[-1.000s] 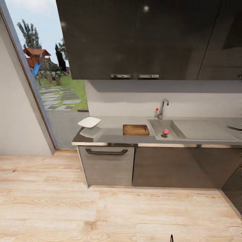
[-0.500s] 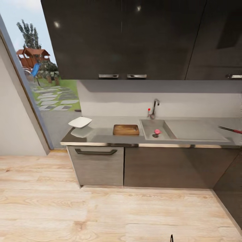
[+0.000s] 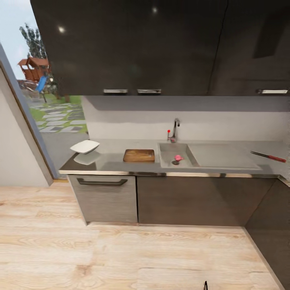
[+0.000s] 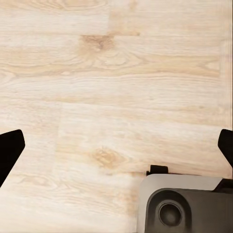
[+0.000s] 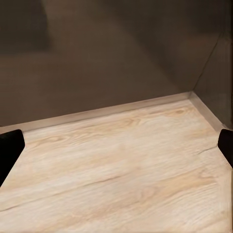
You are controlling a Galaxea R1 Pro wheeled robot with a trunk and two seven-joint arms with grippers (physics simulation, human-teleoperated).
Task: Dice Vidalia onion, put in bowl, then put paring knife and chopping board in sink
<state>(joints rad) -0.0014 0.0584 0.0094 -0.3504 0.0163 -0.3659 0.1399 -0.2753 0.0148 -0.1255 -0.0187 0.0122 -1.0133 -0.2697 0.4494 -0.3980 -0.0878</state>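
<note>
In the head view the Vidalia onion (image 3: 177,158), small and pinkish, lies in the grey sink (image 3: 167,150) beside the drain. Left of the basin, the brown chopping board (image 3: 139,155) lies flat on the countertop (image 3: 112,163). The white bowl (image 3: 85,146) stands at the counter's left end. The paring knife (image 3: 268,156), with its red handle, lies at the counter's far right. Above the wood floor, well short of the counter, my left gripper (image 4: 117,148) is open and empty. My right gripper (image 5: 116,150) is open too, low near the dark cabinet fronts.
A chrome faucet (image 3: 175,129) with a red knob stands behind the sink. Dark upper cabinets (image 3: 153,44) hang over the counter. A window (image 3: 44,104) opens to the left. Light wood floor (image 3: 121,253) lies between me and the cabinets. My base (image 4: 187,206) appears in the left wrist view.
The whole head view has shifted: the counter and its things sit further left in the picture, and the full paring knife has come into sight. Nothing on the counter has moved.
</note>
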